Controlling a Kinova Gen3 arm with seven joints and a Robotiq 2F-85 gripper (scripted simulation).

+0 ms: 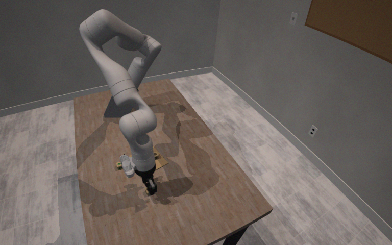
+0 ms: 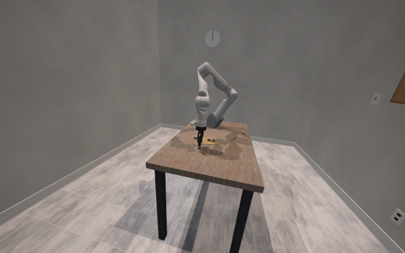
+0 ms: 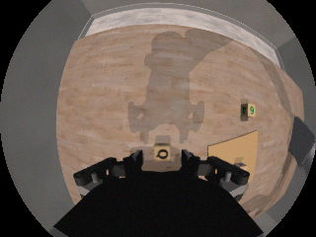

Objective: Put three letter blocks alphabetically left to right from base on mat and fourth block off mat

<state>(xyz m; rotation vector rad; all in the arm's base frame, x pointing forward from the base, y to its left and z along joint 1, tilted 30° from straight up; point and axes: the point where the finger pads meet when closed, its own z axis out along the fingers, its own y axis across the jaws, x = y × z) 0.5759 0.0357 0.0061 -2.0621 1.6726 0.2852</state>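
Observation:
A wooden block (image 3: pixel 162 152) with a black letter on top, like a Q turned sideways, stands on the table between the fingers of my gripper (image 1: pixel 150 191) (image 2: pixel 199 145) (image 3: pixel 162 156). The gripper is open, with a gap on either side of the block in the wrist view. A block with a green mark (image 1: pixel 119 165) (image 2: pixel 195 137) (image 3: pixel 251 110), like a G or 6, lies off the mat (image 1: pixel 161 164) (image 2: pixel 209 143) (image 3: pixel 229 148). Two blocks stand close together on the mat in the exterior view, one (image 2: pixel 209 139) beside the other (image 2: pixel 213 140). Their tops are unreadable; the wrist view mostly hides them.
The grey robot base (image 1: pixel 118 108) (image 2: pixel 214 120) (image 3: pixel 302 140) stands on the wooden table (image 1: pixel 179 219) (image 2: pixel 205 166) (image 3: pixel 104 89) beyond the mat. The arm hides part of the mat in the top view. Arm shadows fall across the table.

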